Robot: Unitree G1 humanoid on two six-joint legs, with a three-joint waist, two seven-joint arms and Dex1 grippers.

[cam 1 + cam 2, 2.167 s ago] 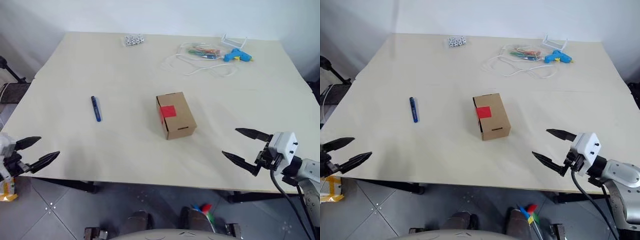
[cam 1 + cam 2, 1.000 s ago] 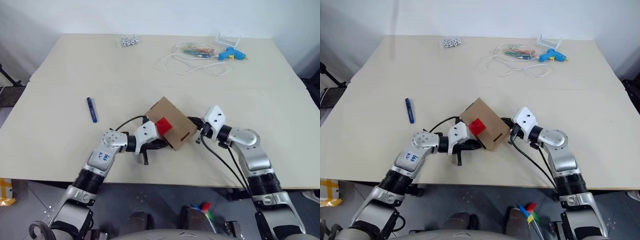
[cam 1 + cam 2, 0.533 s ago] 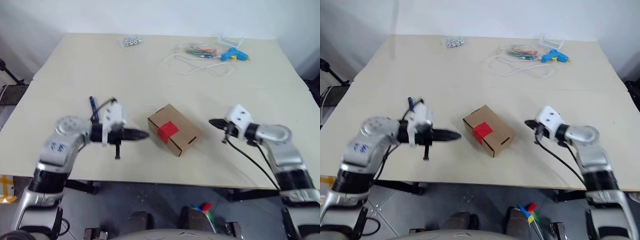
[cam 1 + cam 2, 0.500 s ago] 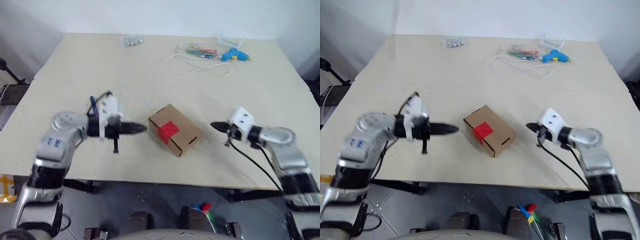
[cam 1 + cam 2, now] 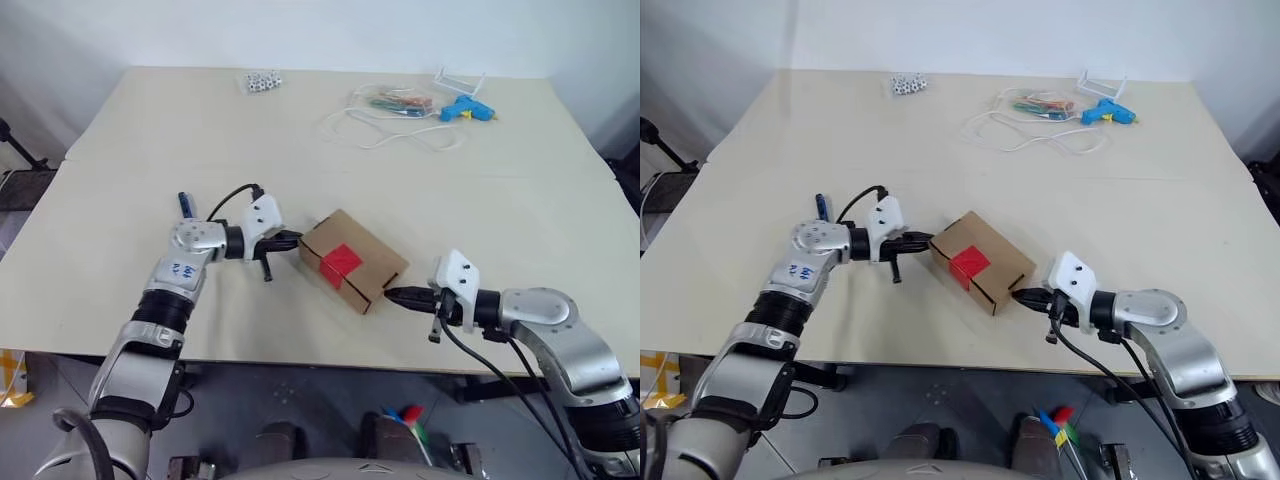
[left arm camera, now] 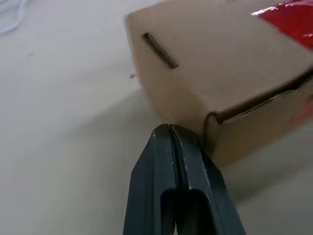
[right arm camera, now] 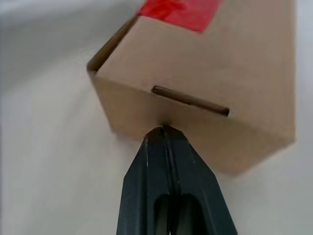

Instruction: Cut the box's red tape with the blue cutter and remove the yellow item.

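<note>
The brown box (image 5: 365,268) lies at an angle in the middle of the table, with the red tape (image 5: 342,260) on its top seam. My left gripper (image 5: 293,240) is shut, and its tip (image 6: 166,129) touches the bottom edge of the box's left end. My right gripper (image 5: 392,296) is also shut, its tip (image 7: 164,129) pressed against the near end face just below the slot (image 7: 190,100). The blue cutter (image 5: 184,201) lies on the table just behind my left forearm, partly covered by it. The yellow item is in view at the far left, below the table edge.
At the far right of the table (image 5: 120,160) lie a light-blue glue gun (image 5: 467,110), a white cable loop (image 5: 385,132), coloured bits (image 5: 398,101) and a white wire stand (image 5: 457,78). A small cluster of white pieces (image 5: 260,80) sits far left.
Half a second ago both shut grippers stood apart from the box. Now both have closed in and their tips rest against its two ends.
</note>
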